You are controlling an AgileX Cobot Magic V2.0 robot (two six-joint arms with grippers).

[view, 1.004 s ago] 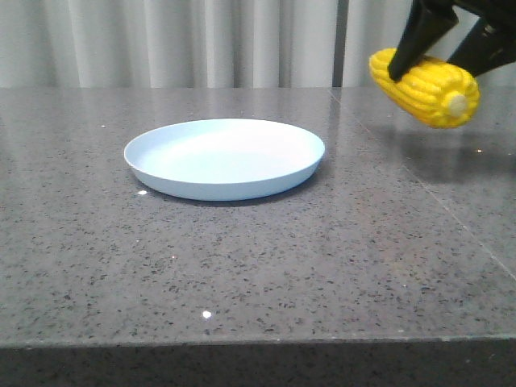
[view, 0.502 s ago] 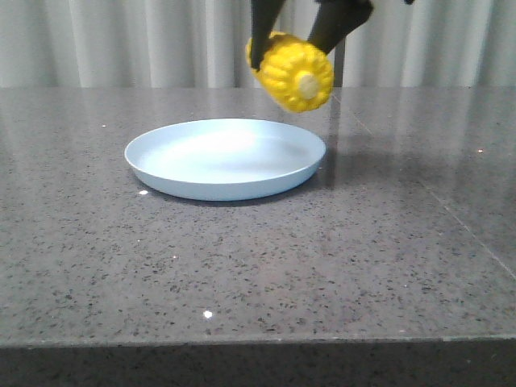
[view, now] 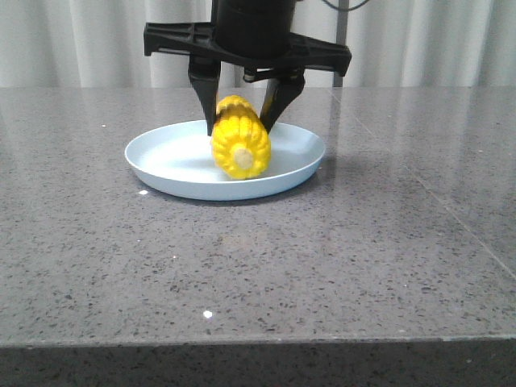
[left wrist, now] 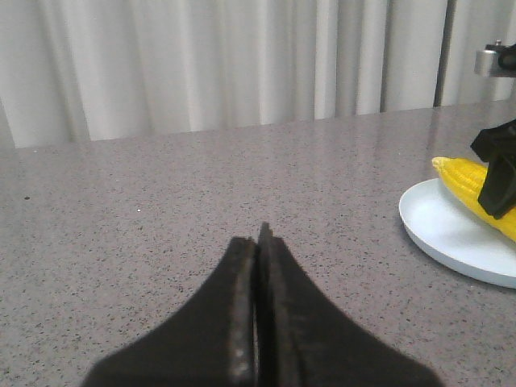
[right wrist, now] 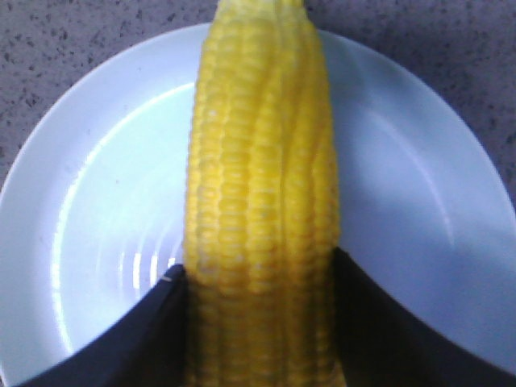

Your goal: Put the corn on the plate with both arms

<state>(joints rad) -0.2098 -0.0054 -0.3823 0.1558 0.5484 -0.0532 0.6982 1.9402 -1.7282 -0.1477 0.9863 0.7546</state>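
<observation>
The yellow corn (view: 240,147) is in the pale blue plate (view: 161,165), its pale stub end toward me. My right gripper (view: 239,121) comes down from above and is shut on the corn, one black finger on each side. The right wrist view shows the corn (right wrist: 262,201) lying along the plate's (right wrist: 419,185) middle between the fingers (right wrist: 153,339); whether it rests on the plate I cannot tell. My left gripper (left wrist: 260,234) is shut and empty, high over the table to the left of the plate (left wrist: 451,234), where the corn (left wrist: 472,185) also shows.
The grey speckled stone table (view: 322,258) spreads around the plate, with a seam line (view: 435,201) running across its right part. Pale curtains (view: 105,40) hang behind the table's far edge.
My right gripper has carried the corn leftward from the far right, over the plate's rim, and lowered it into the plate.
</observation>
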